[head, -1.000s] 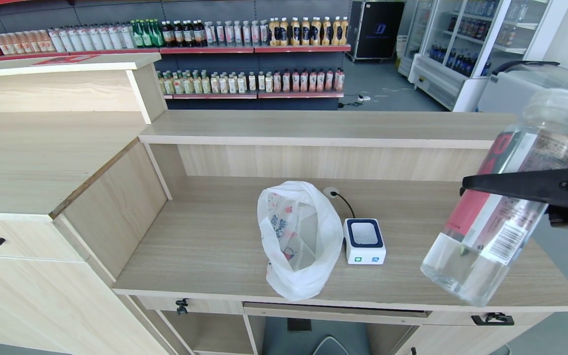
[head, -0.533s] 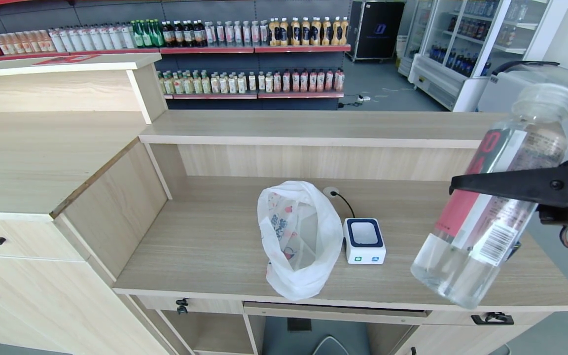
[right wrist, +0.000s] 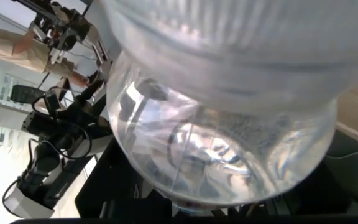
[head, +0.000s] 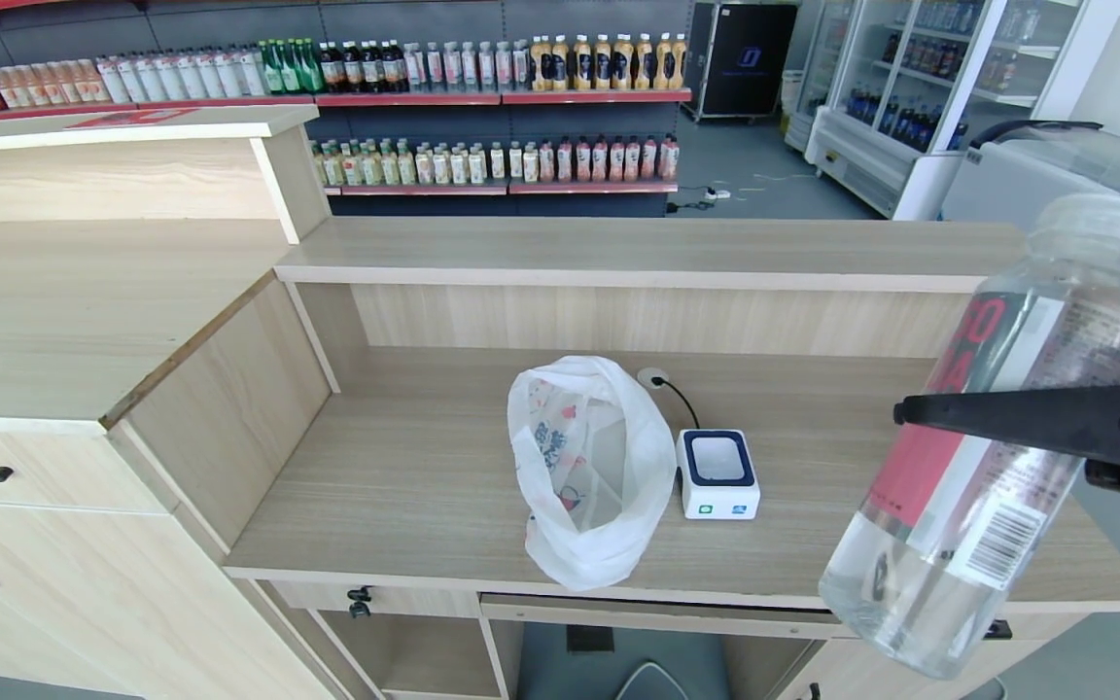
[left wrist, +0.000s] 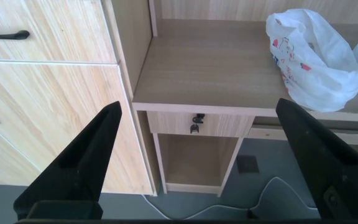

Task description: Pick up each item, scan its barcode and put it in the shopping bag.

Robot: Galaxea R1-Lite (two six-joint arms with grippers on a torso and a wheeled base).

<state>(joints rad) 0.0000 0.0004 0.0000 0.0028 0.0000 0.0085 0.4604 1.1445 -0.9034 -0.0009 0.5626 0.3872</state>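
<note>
A clear bottle (head: 988, 437) with a red label and a barcode hangs tilted at the right of the head view, cap up, base toward the counter's front edge. My right gripper (head: 1056, 420) is shut on its middle; one black finger (head: 1017, 413) crosses the label. In the right wrist view the bottle (right wrist: 222, 106) looms very close. The white shopping bag (head: 589, 467) lies open on the counter, with the white scanner (head: 717, 474) beside it on its right. My left gripper (left wrist: 197, 162) is open, held well above and off the counter's left front corner, with the bag (left wrist: 312, 56) farther off.
The wooden counter (head: 404, 486) has a raised back ledge and a taller side unit on the left. A cable runs from the scanner to a hole at the back. Drawers with black handles (left wrist: 5, 35) sit below. Shelves of drinks and fridges stand behind.
The bottle in my right gripper first shifted a little left and up, then came down and to the right, lower in the head view than before. Bag and scanner stayed put.
</note>
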